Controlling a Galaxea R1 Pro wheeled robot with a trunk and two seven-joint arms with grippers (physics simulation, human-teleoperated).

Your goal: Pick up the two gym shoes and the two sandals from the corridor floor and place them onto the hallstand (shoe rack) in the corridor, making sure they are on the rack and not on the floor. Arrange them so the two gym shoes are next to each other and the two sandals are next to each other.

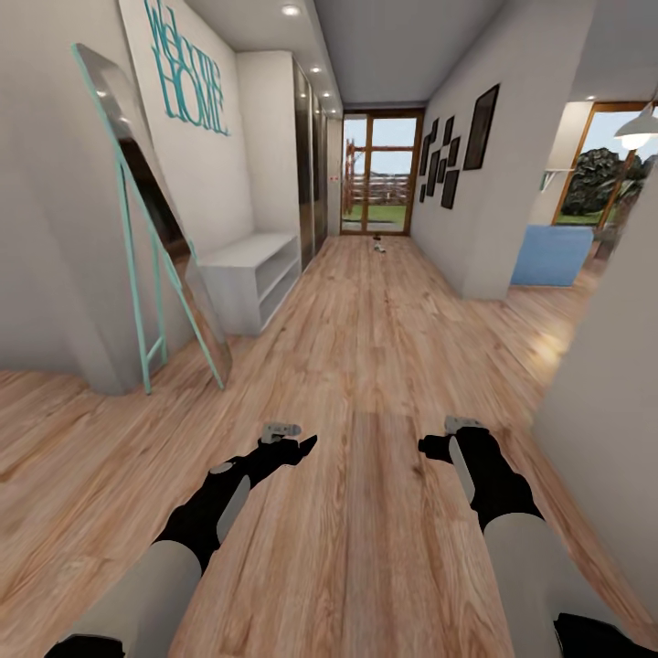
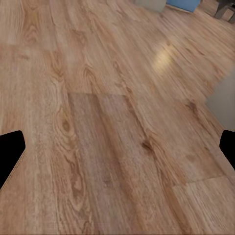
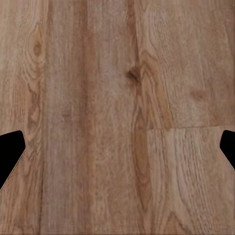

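Head view looks down a long corridor whose wood-plank floor runs to a glazed door at the far end. Two small shapes lie on the floor just before that door; they are too small to tell whether they are gym shoes or sandals. The pale hallstand, a thick bench top over low open shelves, stands against the left wall about midway down, well apart from those shapes. Nearer along the same wall a tall mirror with a teal frame leans just beside the hallstand's near end, under teal lettering on the wall. Dark picture frames hang on the right wall, and past its corner a blue piece of furniture sits in a side room. The floor between the robot and the hallstand carries nothing in the way. Low in this view the left gripper and the right gripper hang above bare planks. In each wrist view the two dark fingertips sit far apart at the picture's sides with only floor between them, so both claws are spread wide and hold nothing.
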